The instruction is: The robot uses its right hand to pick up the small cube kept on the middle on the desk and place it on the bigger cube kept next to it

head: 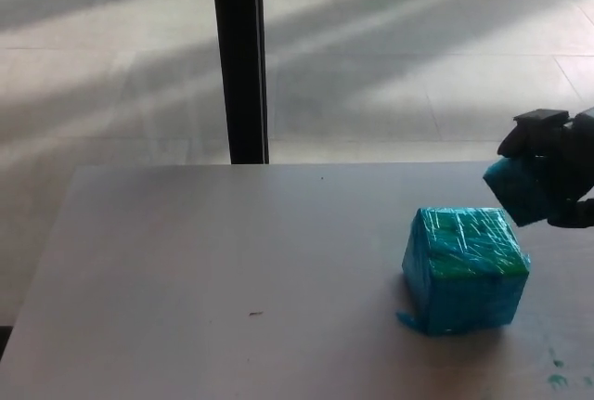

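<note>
Pale floor tiles (pixel 418 94) striped with soft bands of light stretch beyond the desk (pixel 232 261), whose smooth grey top has a dull sheen. At the left, a flat black post (pixel 239 57) stands upright behind the desk's far edge. Further right sits the bigger cube (pixel 464 270), boxy and wrapped in glossy, crinkled teal film, with a loose flap at its lower left corner. At the right edge, the right hand (pixel 555 173), matte black and blocky, grips the small cube (pixel 518 191), also teal, lifted off the desk, just above and right of the bigger cube's top, not touching it.
</note>
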